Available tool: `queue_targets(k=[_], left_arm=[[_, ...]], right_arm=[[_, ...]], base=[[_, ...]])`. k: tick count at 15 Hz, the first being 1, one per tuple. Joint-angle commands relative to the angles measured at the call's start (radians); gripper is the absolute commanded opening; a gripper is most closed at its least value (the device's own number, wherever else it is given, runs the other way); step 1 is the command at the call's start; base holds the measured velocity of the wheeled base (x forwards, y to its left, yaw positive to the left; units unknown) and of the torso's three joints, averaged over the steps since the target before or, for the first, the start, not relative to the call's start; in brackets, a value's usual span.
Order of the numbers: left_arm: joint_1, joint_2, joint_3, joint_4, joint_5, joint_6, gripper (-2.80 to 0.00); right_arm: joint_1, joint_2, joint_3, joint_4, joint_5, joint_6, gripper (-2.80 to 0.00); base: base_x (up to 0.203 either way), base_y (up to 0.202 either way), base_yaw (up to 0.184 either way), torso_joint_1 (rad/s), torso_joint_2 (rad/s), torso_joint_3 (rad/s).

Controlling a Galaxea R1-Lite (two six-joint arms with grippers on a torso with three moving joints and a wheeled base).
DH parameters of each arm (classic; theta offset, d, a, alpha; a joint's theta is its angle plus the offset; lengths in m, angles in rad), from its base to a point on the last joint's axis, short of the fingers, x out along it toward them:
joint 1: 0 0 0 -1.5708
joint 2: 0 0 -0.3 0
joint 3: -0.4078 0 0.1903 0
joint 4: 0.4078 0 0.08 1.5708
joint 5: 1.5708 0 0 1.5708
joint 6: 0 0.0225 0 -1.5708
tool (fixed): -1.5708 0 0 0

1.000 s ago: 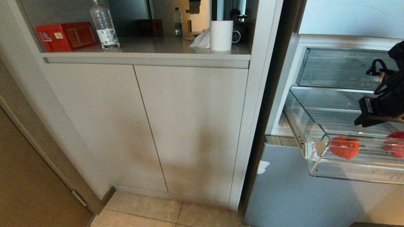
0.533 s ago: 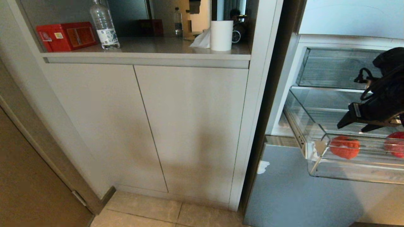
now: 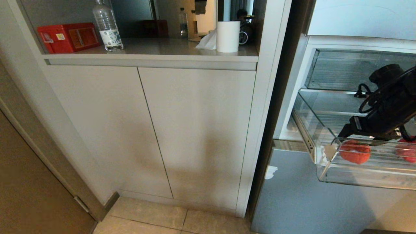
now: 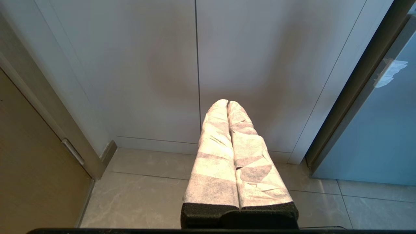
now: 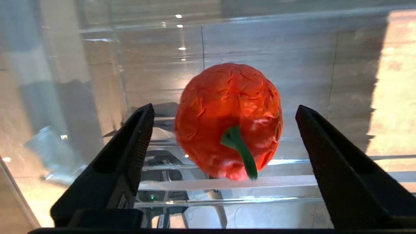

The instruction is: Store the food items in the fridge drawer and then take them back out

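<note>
Right claw (image 5: 224, 152) is hanging over the fridge drawer (image 3: 364, 177), fingers (image 5: 130, 146) standing wide apart on either side of the orange-red pepper (image 5: 227, 122), not touching it. Pepper is lying in the drawer, at 3 o'clock in the head view; its green stem (image 5: 240, 152) is pointing toward the wrist camera. Red piece (image 3: 406, 151) is sitting further right. Left claw (image 4: 229, 107) is parked before the cabinet doors (image 4: 195, 65), fingers pressed together.

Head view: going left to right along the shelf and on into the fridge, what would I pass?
Red box → clear water bottle → white paper roll → orange-red fruit in the fridge drawer → red fruit at the edge.
</note>
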Motion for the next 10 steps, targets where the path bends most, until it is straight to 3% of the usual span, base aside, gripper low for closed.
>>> queue_targets(k=[1, 10], left_arm=[[0.001, 0.0, 0.0, 0.0, 0.0, 0.0, -2.8], [0.001, 0.0, 0.0, 0.0, 0.0, 0.0, -2.8]], right_arm=[[0.0, 0.02, 0.014, 0.006, -0.001, 0.007, 0.0], [-0.003, 0.046, 0.051, 0.007, -0.006, 0.012, 0.0]], base=[[0.0, 0.0, 0.0, 0.0, 0.0, 0.0], [0.0, 0.0, 0.0, 0.0, 0.0, 0.0]])
